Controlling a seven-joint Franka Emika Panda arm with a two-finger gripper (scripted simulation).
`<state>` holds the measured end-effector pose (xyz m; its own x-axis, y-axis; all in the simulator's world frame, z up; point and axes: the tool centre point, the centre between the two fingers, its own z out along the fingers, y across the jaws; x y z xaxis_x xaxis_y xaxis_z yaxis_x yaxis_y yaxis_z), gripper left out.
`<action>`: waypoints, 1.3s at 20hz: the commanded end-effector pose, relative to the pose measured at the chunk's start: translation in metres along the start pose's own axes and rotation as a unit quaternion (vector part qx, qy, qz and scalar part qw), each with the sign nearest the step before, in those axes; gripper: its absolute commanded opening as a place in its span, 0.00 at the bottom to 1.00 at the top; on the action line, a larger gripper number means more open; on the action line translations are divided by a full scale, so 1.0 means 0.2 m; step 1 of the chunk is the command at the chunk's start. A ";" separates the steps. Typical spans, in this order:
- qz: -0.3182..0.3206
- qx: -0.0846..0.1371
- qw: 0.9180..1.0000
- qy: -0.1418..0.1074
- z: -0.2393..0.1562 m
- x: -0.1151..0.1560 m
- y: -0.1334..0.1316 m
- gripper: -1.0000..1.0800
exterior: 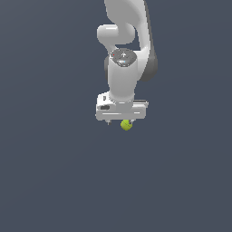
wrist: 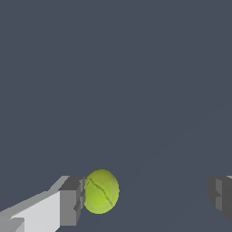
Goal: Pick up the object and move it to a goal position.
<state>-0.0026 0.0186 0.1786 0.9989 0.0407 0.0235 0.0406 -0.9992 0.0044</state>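
Yellow-green ball [wrist: 101, 191] is sitting closest to the wrist camera, right up against one claw finger [wrist: 71, 200]; whether the two are actually touching is too close to call. Its skin is showing a thin curved seam line, otherwise smooth. The other finger [wrist: 220, 193] is standing well apart from the ball, with open grey counter [wrist: 136, 90] showing between them. So the claw [wrist: 146, 195] is spread wide and gripping nothing, with the ball off-centre in the gap, hugging one side.

In the exterior view, the ball [exterior: 126, 124] is peeking out just under the lower edge of the white claw body [exterior: 121, 108], toward the exterior view's right of its middle. It is much narrower than the claw body. One small dark fingertip [exterior: 108, 122] is poking out below the body on the exterior view's left of the ball.

Arm [exterior: 123, 68] is pointing straight down over the ball, wrist above the claw and upper links running off the top of the frame.

Counter is rendering as flat dark grey-blue with no visible edges or corners, so placing the ball against them is not possible.
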 end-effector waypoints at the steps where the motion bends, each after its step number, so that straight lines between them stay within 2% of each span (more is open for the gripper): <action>1: 0.000 0.000 1.000 0.000 0.00 0.00 0.00 0.96; 12: 0.012 0.006 1.000 -0.018 0.04 -0.04 0.08 0.96; 19: 0.022 0.006 1.000 -0.017 0.05 -0.05 0.06 0.96; 26: 0.059 0.005 0.998 -0.017 0.11 -0.09 0.02 0.96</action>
<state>-0.0170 0.0123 0.1597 0.9982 -0.0584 -0.0106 -0.0585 -0.9983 -0.0069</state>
